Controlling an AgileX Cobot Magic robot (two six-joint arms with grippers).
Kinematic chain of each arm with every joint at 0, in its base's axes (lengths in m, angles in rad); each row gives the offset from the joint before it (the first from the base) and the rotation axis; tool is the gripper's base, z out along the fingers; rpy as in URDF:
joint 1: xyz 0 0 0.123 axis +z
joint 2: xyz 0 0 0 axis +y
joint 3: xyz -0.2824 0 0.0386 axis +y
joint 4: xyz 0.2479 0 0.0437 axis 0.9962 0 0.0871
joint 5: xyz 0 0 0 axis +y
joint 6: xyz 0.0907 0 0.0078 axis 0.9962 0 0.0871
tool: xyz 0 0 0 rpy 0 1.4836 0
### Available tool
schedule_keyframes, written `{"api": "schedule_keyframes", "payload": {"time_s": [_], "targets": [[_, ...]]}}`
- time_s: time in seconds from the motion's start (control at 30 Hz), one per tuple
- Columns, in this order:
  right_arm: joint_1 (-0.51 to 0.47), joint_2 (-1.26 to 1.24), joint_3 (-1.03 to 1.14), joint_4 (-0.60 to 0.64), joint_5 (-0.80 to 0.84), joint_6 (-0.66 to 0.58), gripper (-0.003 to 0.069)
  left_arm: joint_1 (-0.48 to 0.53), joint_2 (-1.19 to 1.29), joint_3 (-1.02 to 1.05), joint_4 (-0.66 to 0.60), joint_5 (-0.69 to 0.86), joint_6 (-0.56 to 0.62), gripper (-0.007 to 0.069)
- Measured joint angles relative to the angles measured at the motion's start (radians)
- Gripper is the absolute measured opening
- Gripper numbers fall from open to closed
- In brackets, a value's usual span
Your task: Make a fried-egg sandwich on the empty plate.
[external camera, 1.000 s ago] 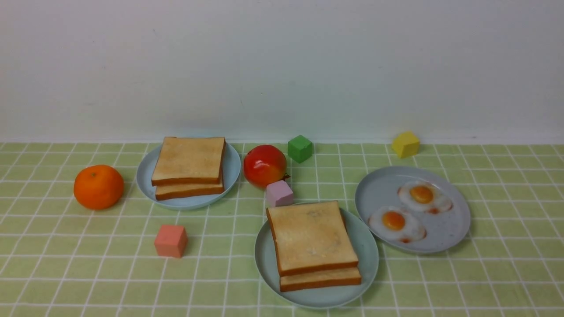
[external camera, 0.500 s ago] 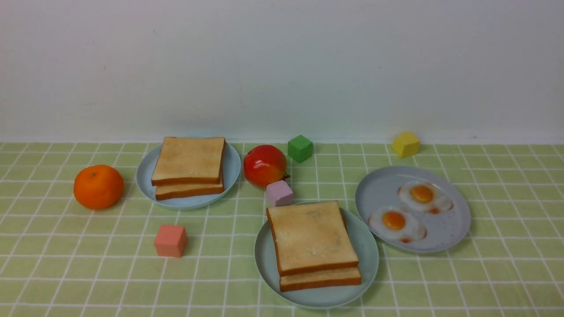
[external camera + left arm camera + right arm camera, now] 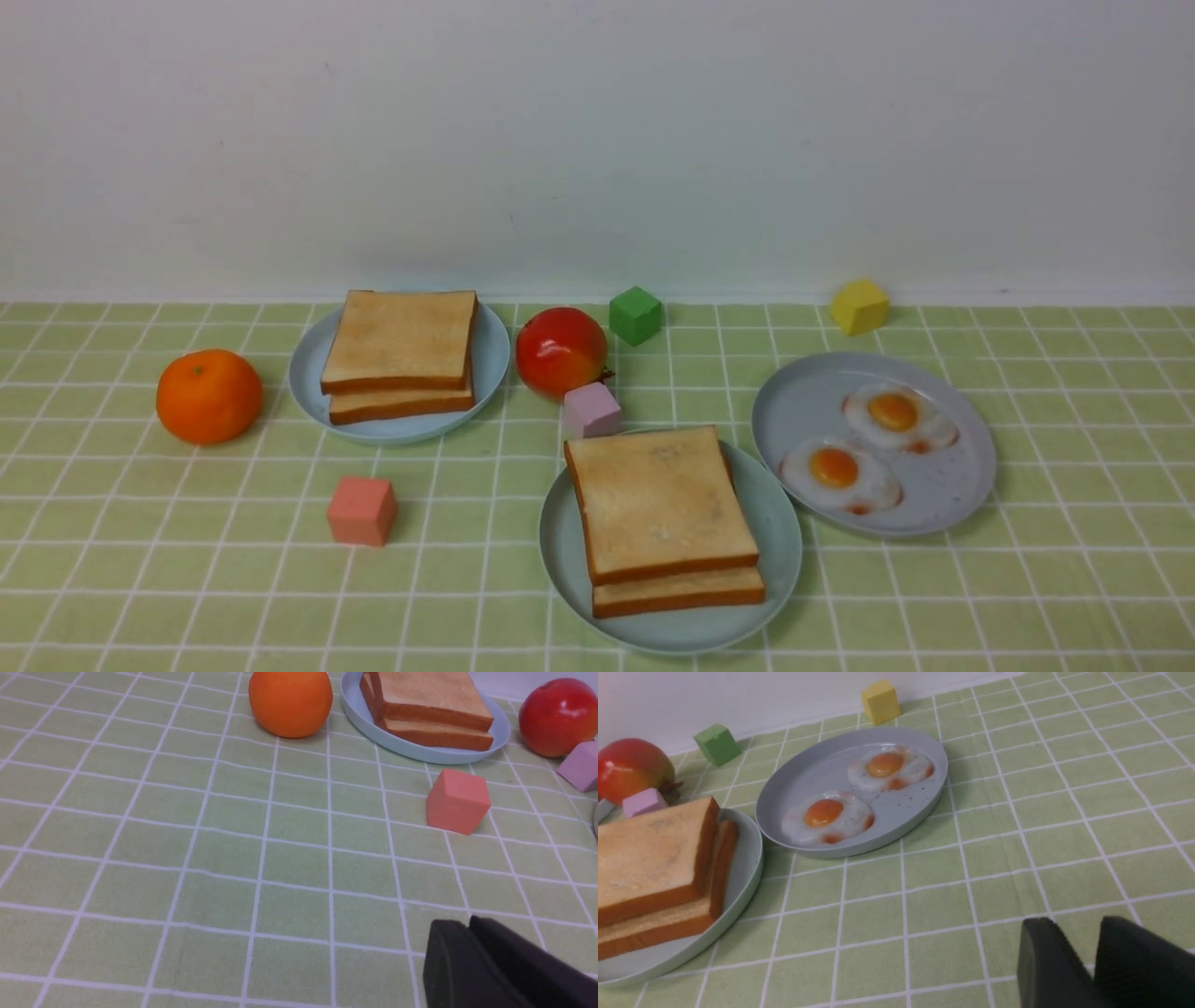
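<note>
Right wrist view: toast stack lies inward of the nearer gripper

The right gripper (image 3: pixel 1078 935) has its fingers slightly apart and holds nothing; the left gripper (image 3: pixel 468 926) has its fingertips together. Inward and forward of the right one lies the sandwich (image 3: pixel 663 504), two stacked slices on the green plate (image 3: pixel 780 551), their edges slightly offset. Whether an egg sits between them cannot be told. If it does, the job looks done. Beyond, the grey plate (image 3: pixel 966 476) bears two loose eggs (image 3: pixel 894 411).

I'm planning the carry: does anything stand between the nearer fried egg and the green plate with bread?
Nothing visible stands between the nearer egg and the green plate, only the grey plate's rim.
</note>
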Motion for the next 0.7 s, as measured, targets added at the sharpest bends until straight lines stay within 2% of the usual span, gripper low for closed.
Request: {"api": "schedule_keyframes", "payload": {"time_s": [0.7], "targets": [[0.0, 0.0, -0.001, 0.0, 0.0, 0.002, 0.022, 0.0, 0.0, 0.0, 0.0, 0.0, 0.0, 0.0061]]}}
